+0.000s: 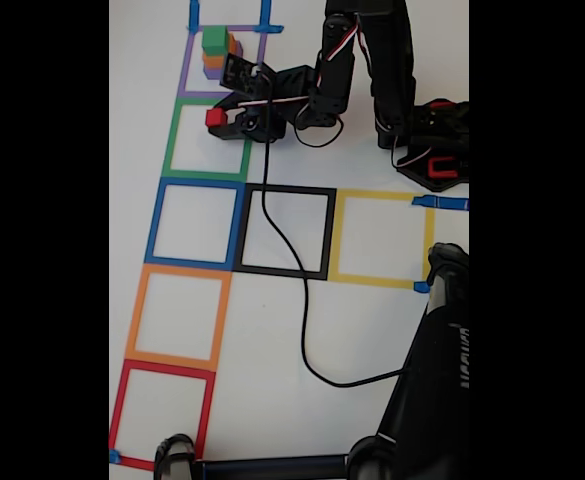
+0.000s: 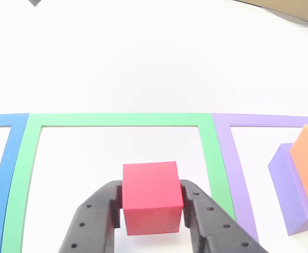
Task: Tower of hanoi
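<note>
One red cube (image 2: pixel 150 196) sat clamped between the two black fingers (image 2: pixel 93 219) of the gripper (image 2: pixel 151 211), low in the centre of the other view. The fingers pressed its left and right faces, and it lay inside the green taped square (image 2: pixel 114 120). Whether it rested on the white table (image 2: pixel 143 58) or hung just above could not be told from that angle.

In the fixed view the same gripper (image 1: pixel 215 118) and cube (image 1: pixel 214 117) showed at the upper left of the frame, over the upper middle and right part of the green square (image 1: pixel 210 174). Just above, inside the purple square (image 1: pixel 186 75), stood a stack (image 1: pixel 218 52): green block on top, orange under it, a purple base likely beneath, seen more clearly at the right edge of the other view (image 2: pixel 293 190).

Blue (image 1: pixel 194 263), black (image 1: pixel 289 231), yellow (image 1: pixel 380 238), orange (image 1: pixel 177 358) and red (image 1: pixel 162 368) squares lay lower in the frame. A black cable (image 1: pixel 302 330) trailed down across the black square.
</note>
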`<control>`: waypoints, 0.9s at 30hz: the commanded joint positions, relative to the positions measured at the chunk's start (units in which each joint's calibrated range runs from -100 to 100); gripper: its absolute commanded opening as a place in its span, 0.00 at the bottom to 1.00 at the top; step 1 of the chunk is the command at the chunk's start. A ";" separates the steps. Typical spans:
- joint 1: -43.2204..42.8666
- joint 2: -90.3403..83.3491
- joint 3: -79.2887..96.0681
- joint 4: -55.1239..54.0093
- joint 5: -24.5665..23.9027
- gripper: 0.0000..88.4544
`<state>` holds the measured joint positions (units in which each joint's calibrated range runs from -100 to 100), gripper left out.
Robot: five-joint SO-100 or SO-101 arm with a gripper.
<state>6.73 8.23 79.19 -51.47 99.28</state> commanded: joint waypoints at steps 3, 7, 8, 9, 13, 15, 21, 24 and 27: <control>-1.26 8.44 -4.29 -9.10 0.72 0.08; -2.13 12.88 -6.29 -12.17 0.72 0.09; -2.32 13.61 -6.74 -12.42 0.72 0.09; -2.41 14.17 -7.01 -12.42 0.72 0.09; -2.22 15.95 -7.56 -13.39 0.72 0.13; -1.84 16.35 -7.56 -13.47 0.72 0.15; -1.46 16.92 -7.56 -13.87 0.72 0.23; -1.36 15.87 -7.38 -14.20 0.72 0.29; -1.36 13.37 -6.56 -14.03 0.72 0.31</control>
<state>4.74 25.54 72.47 -64.45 99.28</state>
